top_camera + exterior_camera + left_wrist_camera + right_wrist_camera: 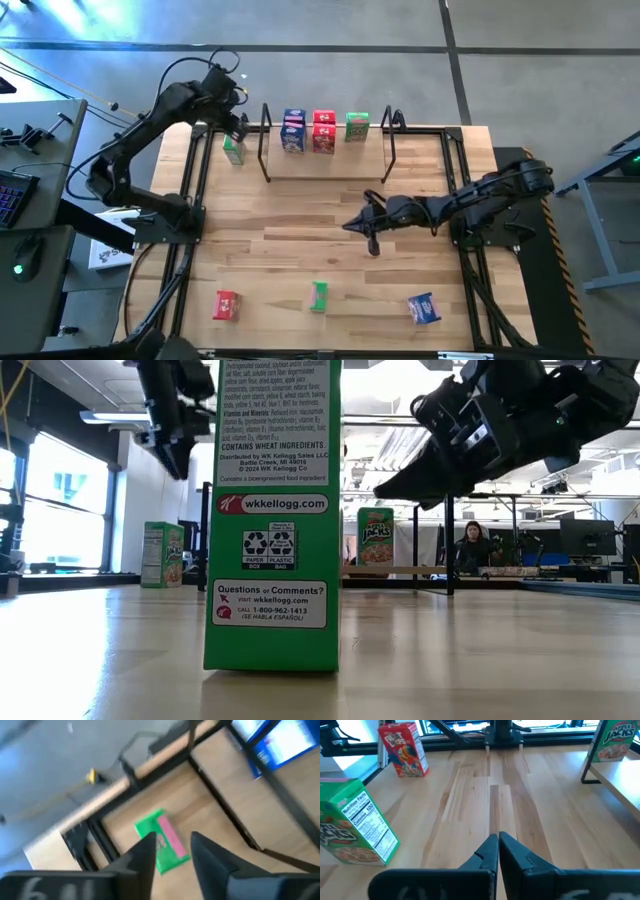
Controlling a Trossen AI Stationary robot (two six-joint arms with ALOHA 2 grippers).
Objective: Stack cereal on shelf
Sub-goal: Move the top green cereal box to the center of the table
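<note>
Counting the cereal on view from above gives nine boxes: three red, three blue, three green. Finds five of them on the shelf (330,165) at the far side of the table (300,235): a blue pair (293,133) that looks stacked, a red pair (323,132) just beside it that looks stacked likewise, and a single shelf green box (357,126) next along. Finds a sixth, the outer green box (233,149), standing upright on the table just outside the shelf's left wire end. Finds three more spread apart along the near edge: a red box (227,305), a near green box (319,296) that fills the middle of the low view (275,510), and a blue box (424,308).

Hanging above the outer green box with fingers parted, the left tool (238,128): released, gripping nothing. Shows, past those two dark fingers in its own wrist view, the green carton (161,847) below on the planks; cannot tell from there whether a fingertip brushes it, though the level view places the tool clear above the box (163,555).

Hovering over the middle of the table, well apart from every box, the right tool (350,225): clenched, fingertips pressed together, nothing between them (498,839).

Beyond the table, a seated person (472,545) at a far desk.
</note>
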